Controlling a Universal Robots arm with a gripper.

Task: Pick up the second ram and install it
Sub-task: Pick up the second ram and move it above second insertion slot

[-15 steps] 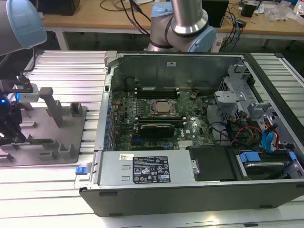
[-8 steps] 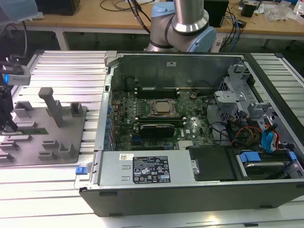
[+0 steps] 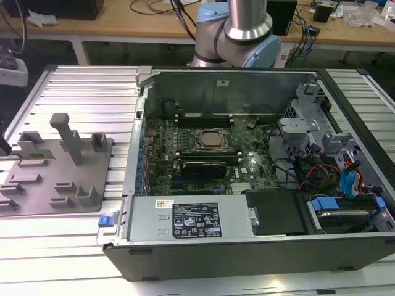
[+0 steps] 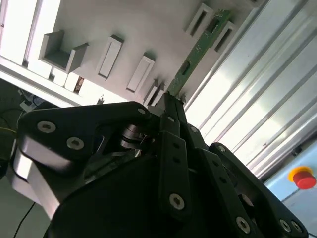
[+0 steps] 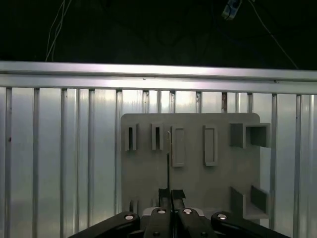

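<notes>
Gripper (image 5: 171, 192) is pinching the ram (image 4: 199, 49), with its black metal fingers (image 4: 170, 116) closed almost together on the near end of the thin, flat green board. Ahead of the fingertips, the board is standing on edge over the matte grey holder (image 5: 198, 183), between rectangular slotted blocks.
</notes>
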